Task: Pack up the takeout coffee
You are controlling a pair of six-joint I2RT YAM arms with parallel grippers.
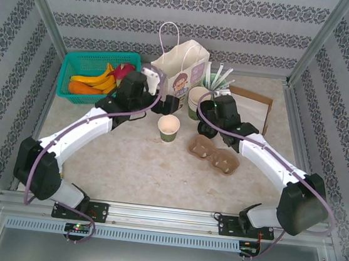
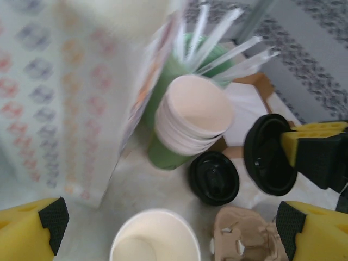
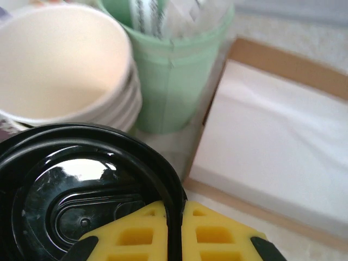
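Teal plastic basket of bananas [image 1: 101, 55] sits far L on worktop [image 1: 126, 163]. L hand [image 2: 173, 222] gapes fully wide w/ nothing in it, close to tall white paper bag [image 1: 180, 65]. Small dark green paper cup [image 1: 168, 128] stands upright mid-worktop, lidless, cream inside, just in front of bag. To its R are stack of cream paper cups [image 1: 197, 97] & pale green tumbler of wrapped straws [image 1: 215, 81]. Round black plastic lid [image 2: 213, 178] lies flat by tumbler base. R hand [image 3: 175, 223] is clamped on rim of second black lid [image 3: 81, 190]. Brown pulp cup carrier [image 1: 213, 152] is near cup. Brown tray of white napkins [image 3: 288, 62] is far R.
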